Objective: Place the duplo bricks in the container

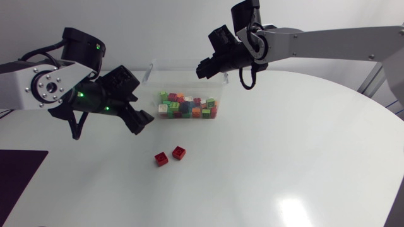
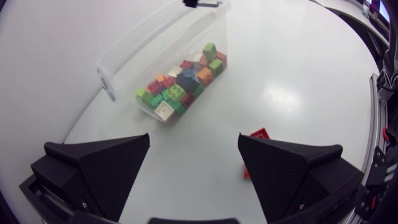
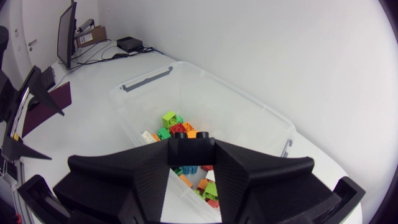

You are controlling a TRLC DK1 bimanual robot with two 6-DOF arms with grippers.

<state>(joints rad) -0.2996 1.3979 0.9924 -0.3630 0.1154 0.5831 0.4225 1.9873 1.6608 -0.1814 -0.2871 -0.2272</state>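
A clear plastic container [image 1: 153, 70] at the table's back holds several coloured duplo bricks [image 1: 188, 107]. Two red bricks [image 1: 161, 159] [image 1: 179, 152] lie on the table in front of it. My left gripper [image 1: 140, 120] hangs open and holds nothing, left of the container and above the table. In the left wrist view two red bricks show beside a finger [image 2: 292, 174], with the container [image 2: 124, 59] ahead. My right gripper [image 1: 206, 67] hovers over the container's far right rim. In the right wrist view it is shut on a dark brick [image 3: 191, 143] above the container [image 3: 249, 118].
The white table has a rounded edge at right. A dark mat [image 1: 19, 180] lies at the front left corner. Bare tabletop stretches right of the two red bricks and in front of them.
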